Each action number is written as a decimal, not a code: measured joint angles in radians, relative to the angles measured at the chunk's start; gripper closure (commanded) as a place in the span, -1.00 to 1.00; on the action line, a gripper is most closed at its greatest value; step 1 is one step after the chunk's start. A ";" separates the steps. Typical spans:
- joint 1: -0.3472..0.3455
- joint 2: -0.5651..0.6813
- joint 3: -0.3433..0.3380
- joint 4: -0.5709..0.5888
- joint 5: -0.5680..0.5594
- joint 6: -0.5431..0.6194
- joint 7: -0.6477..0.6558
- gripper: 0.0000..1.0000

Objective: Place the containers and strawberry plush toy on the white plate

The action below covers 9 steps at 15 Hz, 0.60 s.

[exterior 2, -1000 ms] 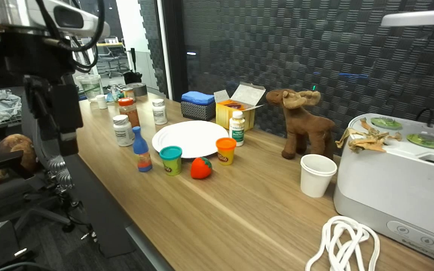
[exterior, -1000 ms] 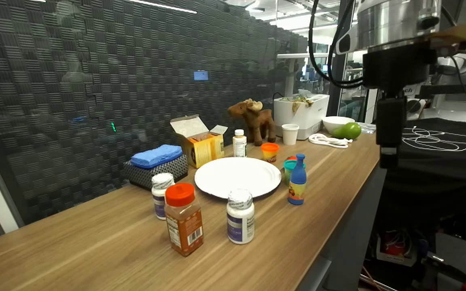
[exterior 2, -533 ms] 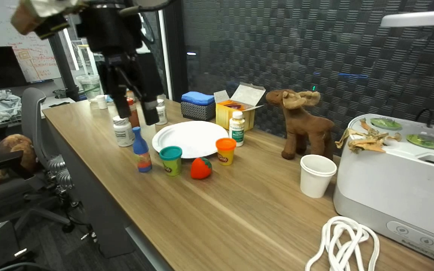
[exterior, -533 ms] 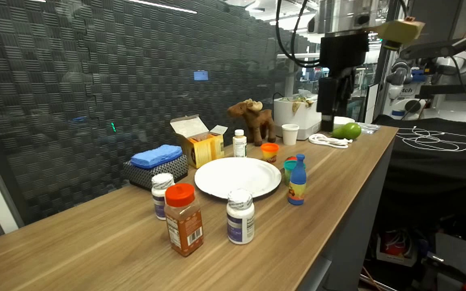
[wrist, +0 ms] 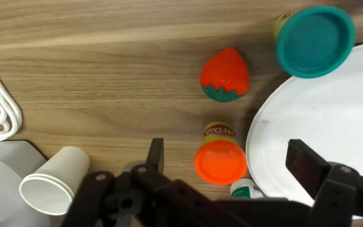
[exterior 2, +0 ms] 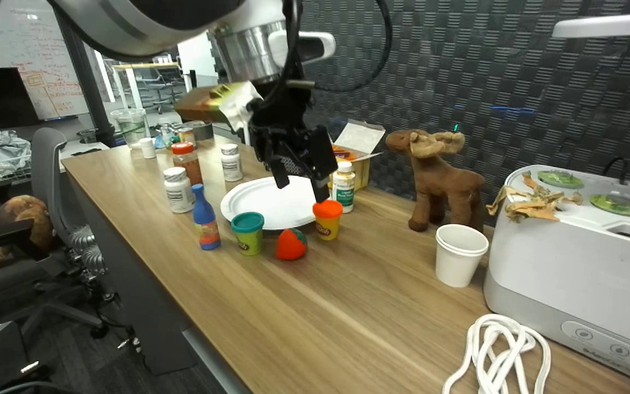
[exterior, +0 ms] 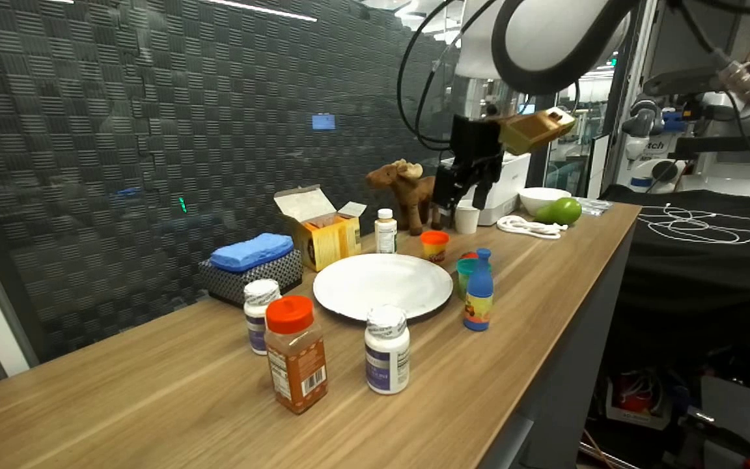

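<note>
Jaws spread wide over the orange-lidded tub (wrist: 221, 162)

The jaws stand well apart with nothing clasped; in the wrist view the tub's lid shows between them, one side over the tabletop (wrist: 106, 78), the other over the white plate (wrist: 342, 104). That spread looks chosen to straddle the tub, so I take this as the approach to a pick. In both exterior views they lean, so some straightening is probably wanted before they grasp an upright tub.

The orange-lidded tub, the teal-lidded tub (wrist: 315, 42) and the strawberry plush toy (wrist: 225, 75) all rest on the tabletop just outside the plate's rim, an arrangement that should keep each carry short. The toy lies on its side between the tubs. A white bottle with a green label (exterior 2: 345, 190) stands near the orange-lidded tub, so a careless descent could knock it. Whether the blue bottle (exterior 2: 205, 219) counts among the containers, I cannot tell.
</note>
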 measured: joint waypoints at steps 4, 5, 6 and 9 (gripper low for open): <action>0.000 0.136 -0.022 0.075 -0.004 0.036 0.024 -1.00; 0.001 0.160 -0.023 0.095 -0.003 0.037 0.024 -1.00; 0.002 0.179 -0.023 0.116 0.001 0.038 0.024 -1.00; 0.008 0.213 -0.023 0.168 0.003 0.038 0.025 -0.50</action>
